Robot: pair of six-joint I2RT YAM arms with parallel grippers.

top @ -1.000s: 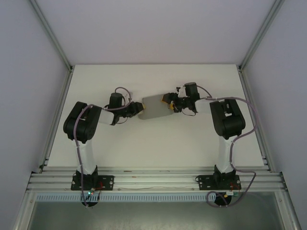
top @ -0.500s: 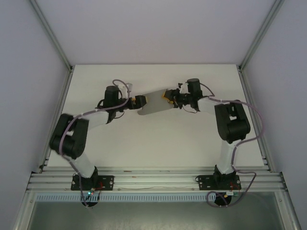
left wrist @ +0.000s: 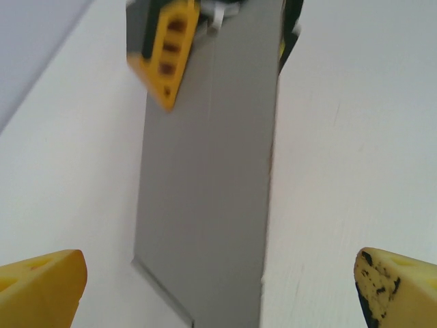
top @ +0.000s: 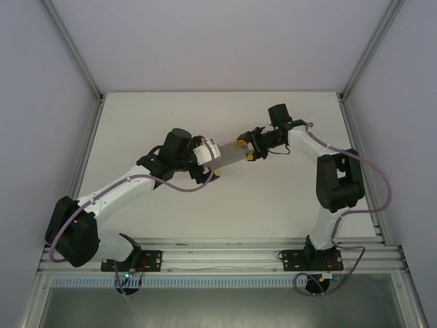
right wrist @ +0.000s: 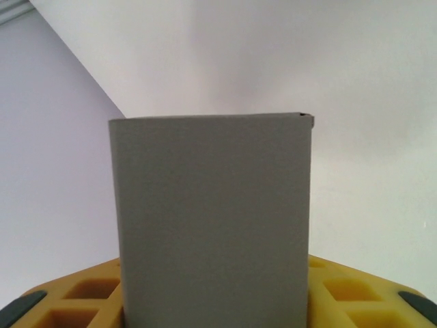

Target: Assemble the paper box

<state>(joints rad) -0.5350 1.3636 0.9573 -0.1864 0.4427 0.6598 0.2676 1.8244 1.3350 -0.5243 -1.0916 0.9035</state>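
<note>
The paper box (top: 227,152) is a grey cardboard box held off the white table (top: 136,116) near its middle. My right gripper (top: 244,149) is shut on its right end. In the right wrist view the paper box (right wrist: 212,219) stands up between the yellow fingers (right wrist: 355,297) of that gripper (right wrist: 215,304). My left gripper (top: 210,162) is at the box's left end, open wide. In the left wrist view the paper box (left wrist: 212,191) runs down between my left gripper's (left wrist: 218,294) yellow fingertips (left wrist: 41,287), with a gap on each side. The right gripper's yellow finger (left wrist: 167,55) clamps the box's far end.
Aluminium frame posts (top: 85,150) run along both table sides. A slotted rail (top: 218,256) with both arm bases crosses the near edge. White enclosure walls stand behind and beside the table.
My left gripper has let go of the box and opened wide, and its arm has lifted it higher. The right gripper has shifted and turned the box edge-on.
</note>
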